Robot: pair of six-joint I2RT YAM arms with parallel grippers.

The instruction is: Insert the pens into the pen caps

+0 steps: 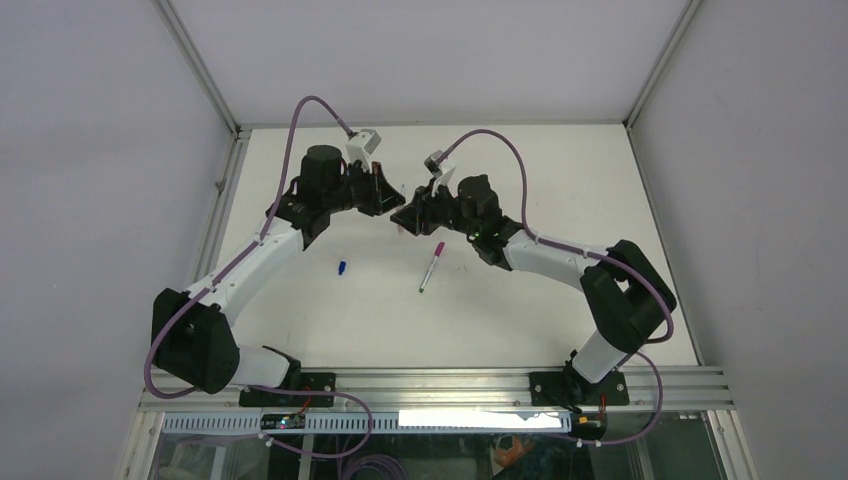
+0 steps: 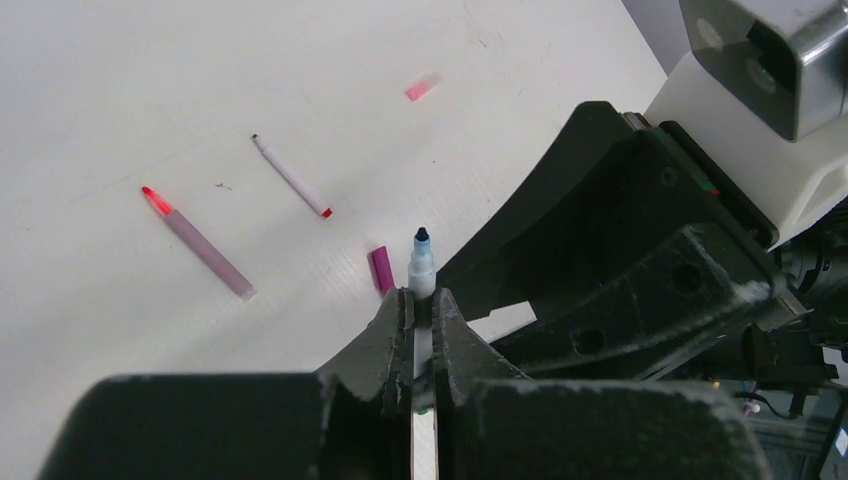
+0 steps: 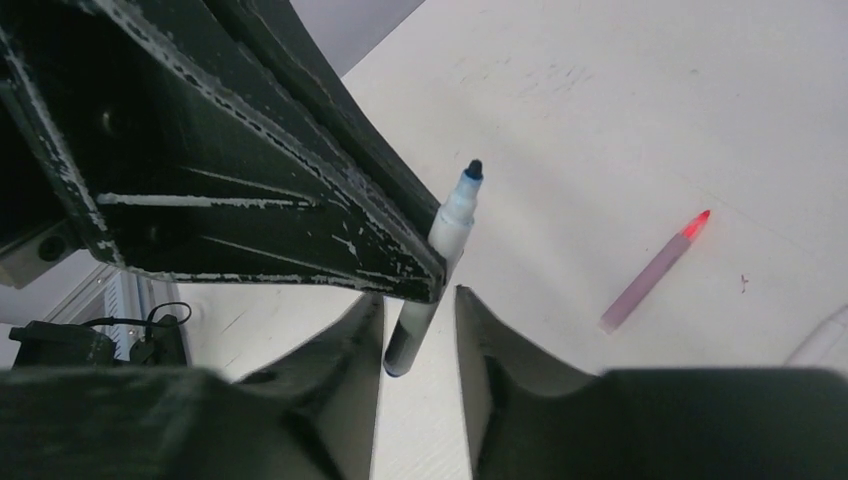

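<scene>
Partly the blue-tipped pen sits hidden between the left fingers.

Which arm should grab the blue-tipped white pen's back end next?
Right, likely: the open right end effector straddles the blue-tipped white pen at its back end; the left end effector clamps its barrel.

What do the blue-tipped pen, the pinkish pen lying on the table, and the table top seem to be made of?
Blue-tipped pen: probably plastic; smooth white barrel with soft sheen, dark tip perhaps felt.
Pinkish pen: likely translucent plastic; cloudy barrel, bright red tip.
Table top: white, matte, hard board, perhaps laminate; faint scuffs, no glare.
</scene>
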